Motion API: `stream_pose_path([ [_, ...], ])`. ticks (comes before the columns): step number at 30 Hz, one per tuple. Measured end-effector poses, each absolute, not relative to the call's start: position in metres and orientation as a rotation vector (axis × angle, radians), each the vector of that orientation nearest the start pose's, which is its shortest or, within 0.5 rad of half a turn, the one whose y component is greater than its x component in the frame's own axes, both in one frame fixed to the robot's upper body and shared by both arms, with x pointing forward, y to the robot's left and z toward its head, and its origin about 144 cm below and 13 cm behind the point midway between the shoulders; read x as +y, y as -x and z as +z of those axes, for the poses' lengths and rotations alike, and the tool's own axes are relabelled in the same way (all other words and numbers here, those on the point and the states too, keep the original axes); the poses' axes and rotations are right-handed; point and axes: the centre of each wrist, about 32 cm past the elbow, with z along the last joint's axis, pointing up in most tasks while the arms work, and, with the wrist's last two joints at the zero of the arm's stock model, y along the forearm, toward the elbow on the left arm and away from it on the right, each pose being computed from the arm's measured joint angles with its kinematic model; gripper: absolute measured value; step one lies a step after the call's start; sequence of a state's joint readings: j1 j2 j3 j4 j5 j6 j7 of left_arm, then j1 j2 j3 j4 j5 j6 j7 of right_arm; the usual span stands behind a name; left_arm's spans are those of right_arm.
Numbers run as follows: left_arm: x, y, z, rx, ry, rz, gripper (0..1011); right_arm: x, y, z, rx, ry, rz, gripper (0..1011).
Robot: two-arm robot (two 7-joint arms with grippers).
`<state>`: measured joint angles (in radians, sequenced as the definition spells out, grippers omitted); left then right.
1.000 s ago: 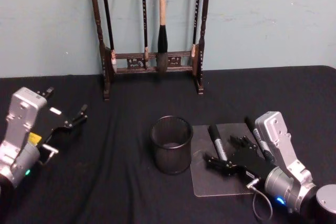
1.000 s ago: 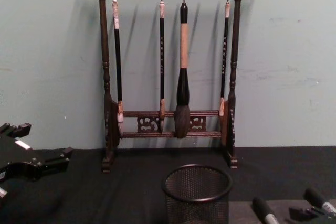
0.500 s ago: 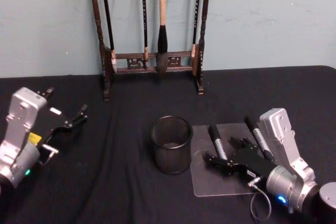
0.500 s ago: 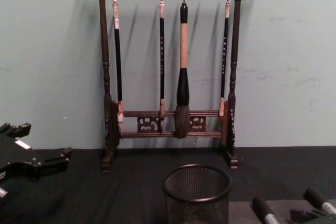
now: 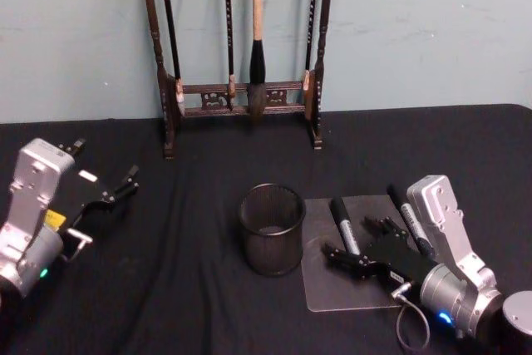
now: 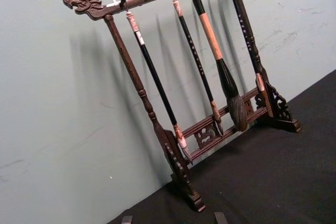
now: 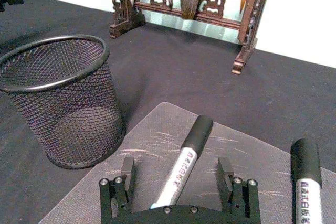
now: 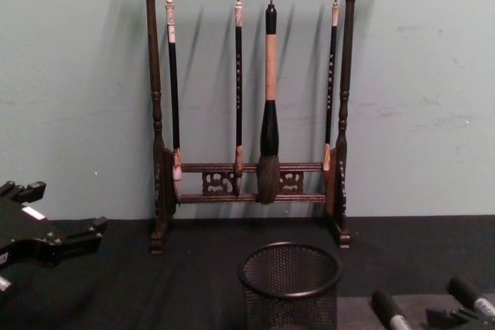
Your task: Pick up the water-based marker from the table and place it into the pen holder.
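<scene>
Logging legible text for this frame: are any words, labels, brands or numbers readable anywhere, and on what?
No text here can be read outright.
Water-based marker between the right gripper's open fingers: dark print along the silver barrel, too blurred to read.
Second marker beside it: similar print, unreadable.
Left gripper: white label and yellow sticker, both too small.
Brushes on the wooden rack: pale shaft marks, illegible.

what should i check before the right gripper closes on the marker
1. Right gripper open, straddling the marker: ok.
2. Marker lying flat on the clear mat: ok.
3. Fingers low enough to grip: cannot tell.
4. Second marker clear of the fingers: ok.
5. Pen holder upright beside the mat, mouth unobstructed: ok.
6. Left gripper open, parked far left: ok.
</scene>
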<state>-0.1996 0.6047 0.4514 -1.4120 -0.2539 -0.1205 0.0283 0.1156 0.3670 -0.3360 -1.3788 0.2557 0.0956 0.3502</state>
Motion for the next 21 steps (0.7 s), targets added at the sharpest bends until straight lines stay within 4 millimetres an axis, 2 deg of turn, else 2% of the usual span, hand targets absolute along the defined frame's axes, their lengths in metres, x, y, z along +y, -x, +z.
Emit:
stream_pose_path([
  [21,0.3097,-0.4886,1.1398,-0.285,-0.304,1.248,1009,-0.2571,-0.4747,1.0991,0.123,0.316,-0.956,1002],
])
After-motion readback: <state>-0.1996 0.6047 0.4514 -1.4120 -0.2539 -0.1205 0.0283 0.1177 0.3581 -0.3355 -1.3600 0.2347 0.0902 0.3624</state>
